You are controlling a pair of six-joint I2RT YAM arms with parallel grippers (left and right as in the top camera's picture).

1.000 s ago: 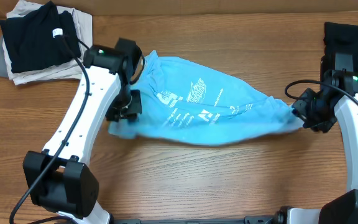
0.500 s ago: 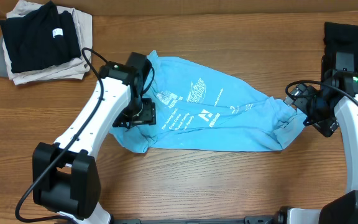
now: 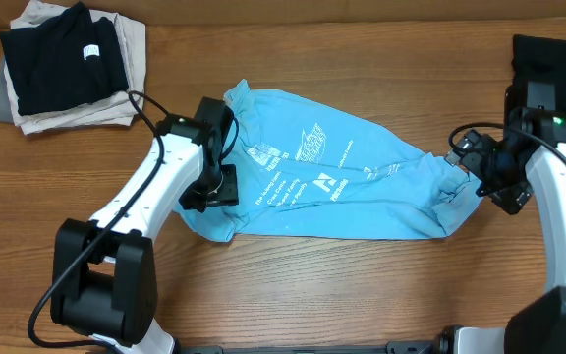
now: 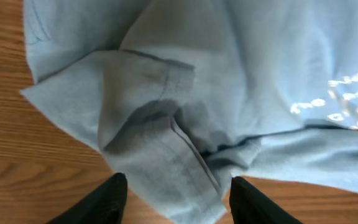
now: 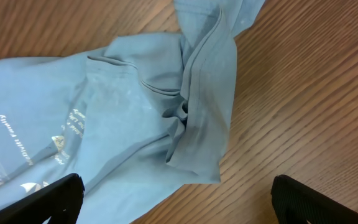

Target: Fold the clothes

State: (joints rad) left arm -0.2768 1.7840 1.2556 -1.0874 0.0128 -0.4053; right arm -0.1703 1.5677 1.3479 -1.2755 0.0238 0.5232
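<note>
Overhead, surface (image 3: pixel 362 295): one, brown wood.
T-shirt (image 3: pixel 332 187): one, sky-blue, crumpled.
Folded pile (image 3: pixel 67 69): one, corner.
Left fingers (image 4: pixel 104 202): apart, gripping nothing.
Right fingers (image 5: pixel 48 199): wide, empty.

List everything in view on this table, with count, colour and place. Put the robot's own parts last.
T-shirt: one, sky blue with white print, lying crumpled across the middle of the table.
Black garment: one, black with a small white label, folded, on top of the pile at the far left.
Garments beneath: number unclear, beige and grey, under the black garment.
Dark cloth: one, black, at the far right edge, partly out of frame.
Table: one, brown wood, under everything.
Left arm: one, white and black, reaching to the shirt's left end.
Right arm: one, white and black, at the shirt's right end.
Left gripper: one, black, open, fingers either side of a hem.
Right gripper: one, black, open, holding nothing.
</note>
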